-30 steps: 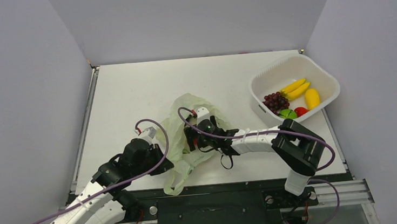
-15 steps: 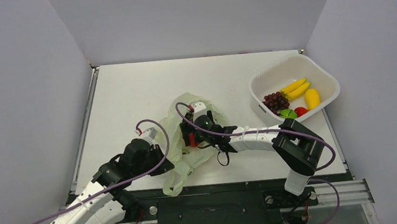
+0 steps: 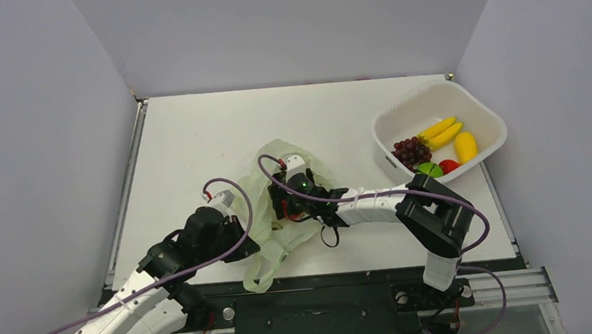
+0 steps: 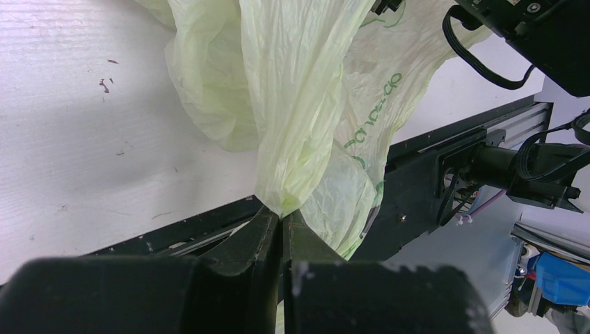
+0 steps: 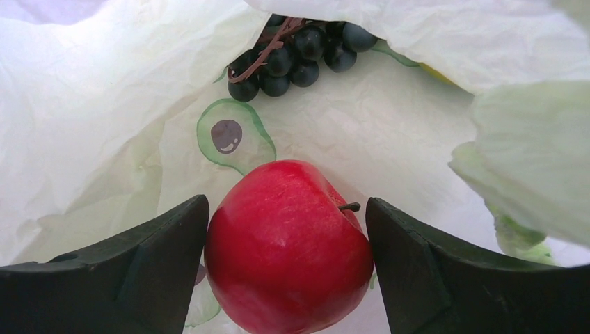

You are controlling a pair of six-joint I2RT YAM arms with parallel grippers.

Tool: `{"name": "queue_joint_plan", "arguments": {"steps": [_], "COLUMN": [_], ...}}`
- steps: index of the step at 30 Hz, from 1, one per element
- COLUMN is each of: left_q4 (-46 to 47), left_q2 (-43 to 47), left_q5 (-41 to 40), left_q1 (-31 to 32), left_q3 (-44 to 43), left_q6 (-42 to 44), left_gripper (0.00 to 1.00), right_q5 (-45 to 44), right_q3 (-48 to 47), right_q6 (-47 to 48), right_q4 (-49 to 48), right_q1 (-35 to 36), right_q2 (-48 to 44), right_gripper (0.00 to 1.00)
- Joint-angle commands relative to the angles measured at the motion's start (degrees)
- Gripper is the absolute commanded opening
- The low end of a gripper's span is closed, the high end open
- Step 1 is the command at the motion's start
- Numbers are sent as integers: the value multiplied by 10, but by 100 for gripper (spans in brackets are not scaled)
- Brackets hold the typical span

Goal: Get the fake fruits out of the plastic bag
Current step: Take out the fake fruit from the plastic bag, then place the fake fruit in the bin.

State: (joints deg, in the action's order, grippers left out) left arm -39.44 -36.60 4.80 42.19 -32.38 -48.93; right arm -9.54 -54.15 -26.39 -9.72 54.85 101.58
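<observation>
The pale green plastic bag lies crumpled at the table's front middle. My left gripper is shut on a bunched fold of the bag, its jaws pinching the film by the table's front edge. My right gripper reaches inside the bag. Its jaws press both sides of a glossy red apple. A dark grape bunch lies deeper in the bag. A bit of something yellow shows under the film behind it.
A white basket stands at the right rear with bananas, a dark grape bunch, a yellow fruit, a green one and a red one. Grey walls close in the table on three sides.
My right gripper has moved a little left and farther into the bag, lifting the film around it. The left arm has stayed put, holding the bag.
</observation>
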Motion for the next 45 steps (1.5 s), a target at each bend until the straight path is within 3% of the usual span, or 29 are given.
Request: {"name": "queue_joint_plan", "arguments": {"steps": [1, 4, 9, 15, 20, 27, 36, 40, 45], "left_q4": [25, 26, 27, 28, 27, 29, 41, 50, 78], "left_q2": [-1, -3, -5, -3, 0, 0, -14, -17, -36], "left_q5": [4, 1, -1, -1, -2, -4, 1, 2, 2], "left_q1": [0, 0, 0, 0, 0, 0, 0, 1, 0], "left_q3": [-5, -6, -5, -1, 1, 4, 3, 8, 1], "left_q6": [4, 5, 6, 5, 3, 4, 6, 1, -9], "left_gripper": [0, 0, 0, 0, 0, 0, 0, 0, 0], "right_q5": [4, 4, 10, 7, 7, -12, -138, -177, -169], "right_q3": [1, 3, 8, 27, 70, 158, 199, 180, 150], "right_q6": [-7, -8, -14, -16, -11, 12, 29, -4, -51], "right_q4": [-8, 2, 14, 16, 5, -49, -45, 0, 45], "right_q1": [5, 5, 5, 5, 5, 4, -11, -77, -227], "right_q2": [-15, -43, -91, -166, -223, -378, -540, -545, -525], "right_gripper": [75, 53, 34, 1, 0, 0, 0, 0, 0]}}
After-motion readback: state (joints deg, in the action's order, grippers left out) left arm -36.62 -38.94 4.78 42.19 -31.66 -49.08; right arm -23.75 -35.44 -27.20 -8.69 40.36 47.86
